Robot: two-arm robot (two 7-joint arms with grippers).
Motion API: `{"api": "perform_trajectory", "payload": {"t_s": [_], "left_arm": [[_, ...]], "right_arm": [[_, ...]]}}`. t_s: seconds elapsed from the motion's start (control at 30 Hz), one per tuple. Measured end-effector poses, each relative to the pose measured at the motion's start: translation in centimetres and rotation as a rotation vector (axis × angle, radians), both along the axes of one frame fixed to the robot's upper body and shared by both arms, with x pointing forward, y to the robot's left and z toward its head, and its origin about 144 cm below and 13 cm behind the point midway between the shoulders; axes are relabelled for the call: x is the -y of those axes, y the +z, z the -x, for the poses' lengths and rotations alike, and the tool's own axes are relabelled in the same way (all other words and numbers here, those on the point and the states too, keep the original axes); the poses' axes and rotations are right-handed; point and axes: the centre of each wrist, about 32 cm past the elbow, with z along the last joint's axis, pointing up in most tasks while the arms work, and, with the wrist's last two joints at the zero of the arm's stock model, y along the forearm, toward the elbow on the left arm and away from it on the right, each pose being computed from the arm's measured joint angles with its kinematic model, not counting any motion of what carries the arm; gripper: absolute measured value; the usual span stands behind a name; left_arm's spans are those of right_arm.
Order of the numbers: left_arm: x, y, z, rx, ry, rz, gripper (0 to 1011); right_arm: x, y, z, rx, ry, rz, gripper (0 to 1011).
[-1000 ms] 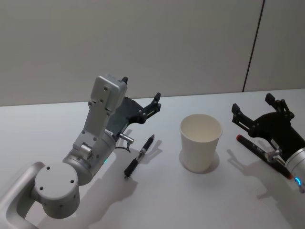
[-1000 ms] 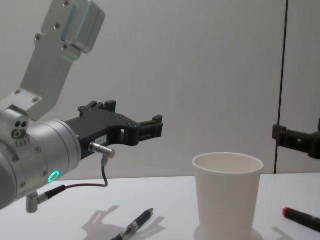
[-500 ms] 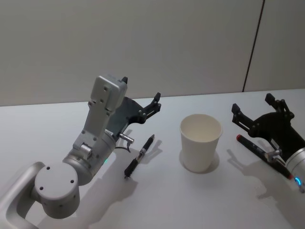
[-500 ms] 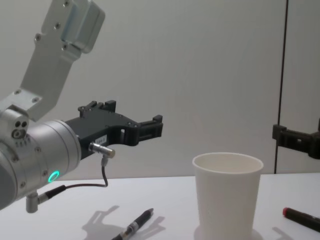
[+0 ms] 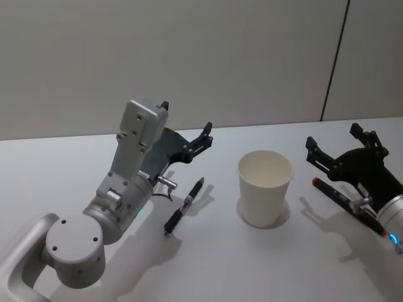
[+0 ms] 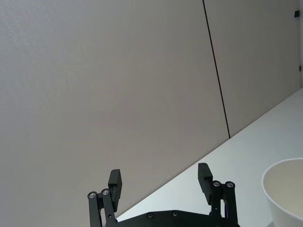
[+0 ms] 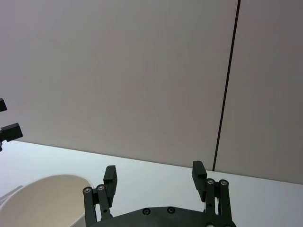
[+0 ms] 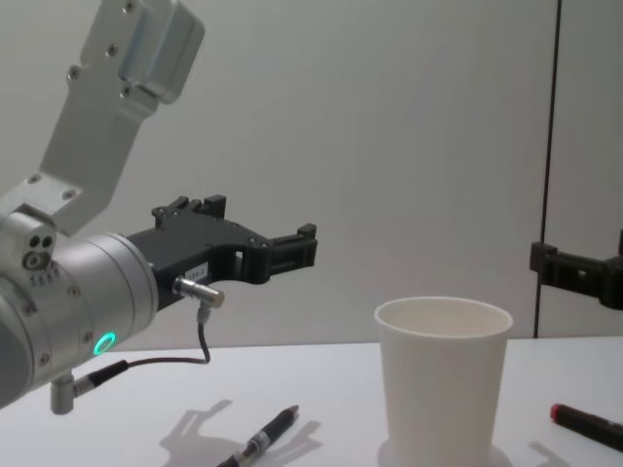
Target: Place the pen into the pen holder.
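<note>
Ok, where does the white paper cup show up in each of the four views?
Head view: pen holder right of centre.
Chest view: lower centre-right, seen side-on.
Left wrist view: rim cut off at the picture's edge, beyond the open left gripper.
Right wrist view: rim at the edge, beside the open right gripper.
Shared landmark: the dark vertical wall seam.

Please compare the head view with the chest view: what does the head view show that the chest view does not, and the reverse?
Head view alone: it looks down into the white paper cup, which holds no pen, and it shows the right gripper open over the red-tipped pen. Chest view alone: seen from the side, the left gripper hangs clear of the table, seemingly higher than the cup's rim. Both: the cup upright, the black pen lying on the table to its left, the red-tipped pen to its right.
</note>
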Motion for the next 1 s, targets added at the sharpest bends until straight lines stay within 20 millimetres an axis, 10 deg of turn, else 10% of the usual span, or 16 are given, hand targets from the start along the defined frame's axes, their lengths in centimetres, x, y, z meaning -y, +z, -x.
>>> {"api": "perform_trajectory", "payload": {"t_s": [1.0], "left_arm": [[0.0,0.0,0.0,0.0,0.0,0.0,1001]], "right_arm": [[3.5,6.2,-4.8,-0.293,0.131,0.174,1001]]}}
